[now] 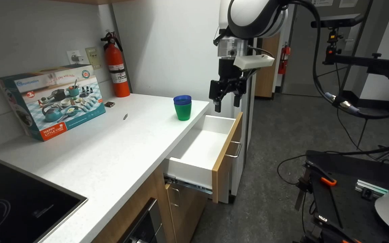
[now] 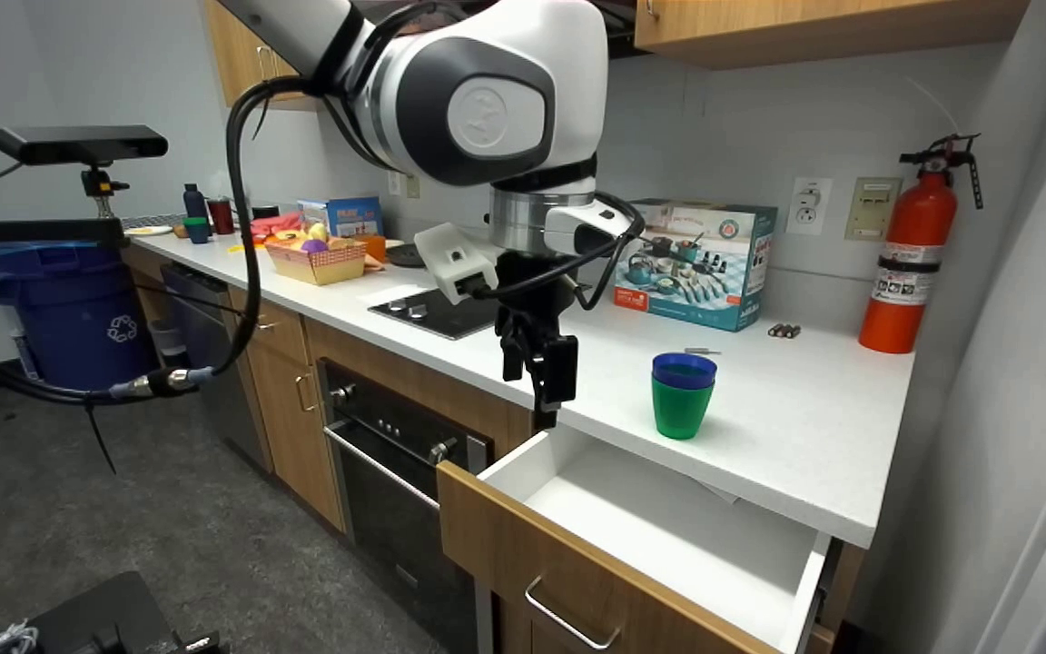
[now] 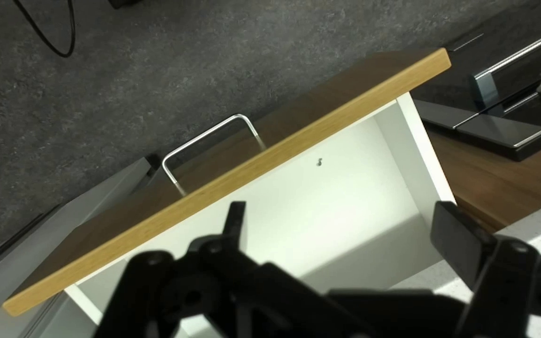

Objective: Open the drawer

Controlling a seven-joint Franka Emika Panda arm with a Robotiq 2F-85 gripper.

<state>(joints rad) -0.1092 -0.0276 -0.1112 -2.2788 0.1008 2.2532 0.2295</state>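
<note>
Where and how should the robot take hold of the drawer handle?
Probably by the middle of the metal handle, coming down from above, outside the drawer. The handle stands out from the wooden front, leaving a gap where one of the jaws could likely slip in.

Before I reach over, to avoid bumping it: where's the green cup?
In an exterior view, the green cup stands right of the toy box, near the front edge of the counter by the open drawer, a blue cup nested inside.
</note>
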